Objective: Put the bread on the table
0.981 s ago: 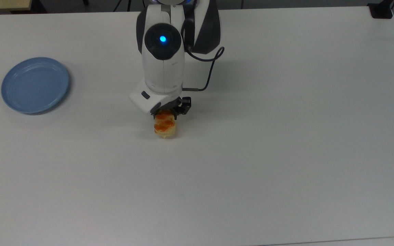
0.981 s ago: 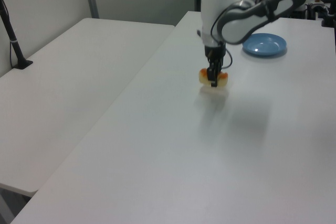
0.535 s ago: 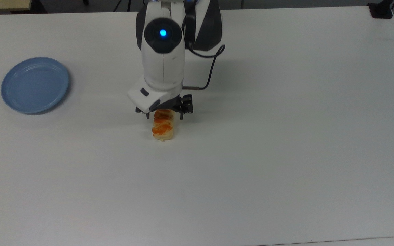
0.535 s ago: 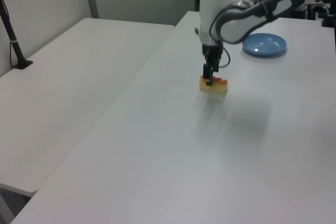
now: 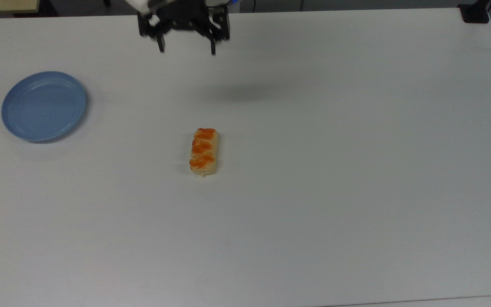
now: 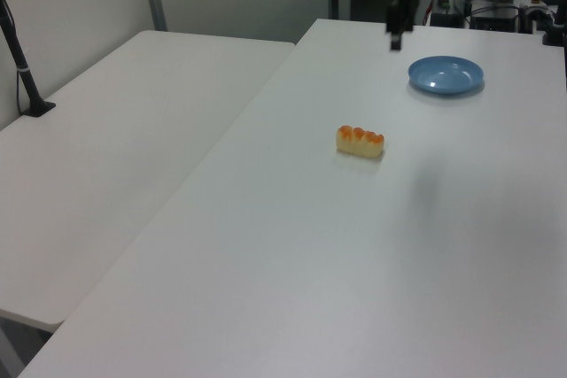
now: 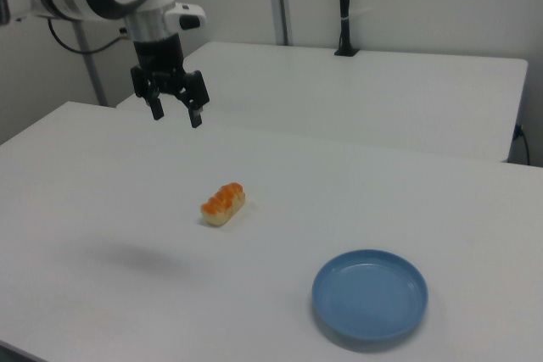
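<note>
The bread (image 5: 203, 152), a pale-tan roll with three orange-glazed patches, lies flat on the white table (image 5: 335, 179) near its middle; it also shows as the bread (image 6: 360, 141) and the bread (image 7: 223, 203). My gripper (image 5: 187, 47) hangs high above the table's far side in the top view, well clear of the roll, its two black fingers spread open and empty. The right view has the gripper (image 7: 176, 115) up and to the left of the roll. In the left view the gripper (image 6: 395, 40) hangs near the top edge.
An empty round blue plate (image 5: 44, 105) sits at the top view's left, also seen as the plate (image 6: 446, 74) and the plate (image 7: 369, 297). A second white table (image 6: 115, 139) adjoins. A black post (image 7: 343, 6) stands on that second table.
My gripper opened and let go of the bread, then rose and pulled back toward the far edge. The bread now rests alone on the table.
</note>
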You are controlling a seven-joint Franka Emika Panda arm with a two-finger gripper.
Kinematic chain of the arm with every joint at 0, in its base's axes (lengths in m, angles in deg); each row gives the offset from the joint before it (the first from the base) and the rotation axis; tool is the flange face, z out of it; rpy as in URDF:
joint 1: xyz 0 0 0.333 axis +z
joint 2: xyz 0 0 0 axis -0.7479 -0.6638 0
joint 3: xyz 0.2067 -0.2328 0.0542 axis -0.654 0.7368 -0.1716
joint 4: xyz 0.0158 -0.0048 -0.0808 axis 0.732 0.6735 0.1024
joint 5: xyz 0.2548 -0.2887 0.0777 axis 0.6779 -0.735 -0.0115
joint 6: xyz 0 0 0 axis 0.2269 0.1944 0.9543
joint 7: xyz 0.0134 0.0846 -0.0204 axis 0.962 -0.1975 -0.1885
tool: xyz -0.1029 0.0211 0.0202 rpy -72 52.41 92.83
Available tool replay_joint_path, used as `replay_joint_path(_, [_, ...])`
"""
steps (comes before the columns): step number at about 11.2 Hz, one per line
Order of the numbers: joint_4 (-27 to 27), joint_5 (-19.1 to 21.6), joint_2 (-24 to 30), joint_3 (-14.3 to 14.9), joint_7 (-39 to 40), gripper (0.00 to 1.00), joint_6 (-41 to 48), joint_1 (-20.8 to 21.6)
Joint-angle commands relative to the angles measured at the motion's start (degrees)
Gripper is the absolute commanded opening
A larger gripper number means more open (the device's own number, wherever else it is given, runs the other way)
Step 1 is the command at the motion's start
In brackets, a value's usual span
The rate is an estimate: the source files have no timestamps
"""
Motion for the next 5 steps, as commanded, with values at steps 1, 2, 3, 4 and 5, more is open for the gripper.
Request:
replay_joint_path(1, [3.7, -0.2, 4.9, 0.1, 1.6, 1.00, 0.9, -1.5])
replay_joint_path(2, [3.6, -0.2, 4.9, 0.1, 1.6, 1.00, 0.7, -1.5])
replay_joint_path(3, [3.5, -0.2, 4.9, 0.1, 1.6, 1.00, 0.7, -1.5])
replay_joint_path(4, [3.4, -0.2, 4.9, 0.4, 1.6, 1.00, 0.7, -1.5])
replay_joint_path(5, [3.4, -0.2, 5.0, 0.5, 1.7, 1.00, 0.8, -1.5])
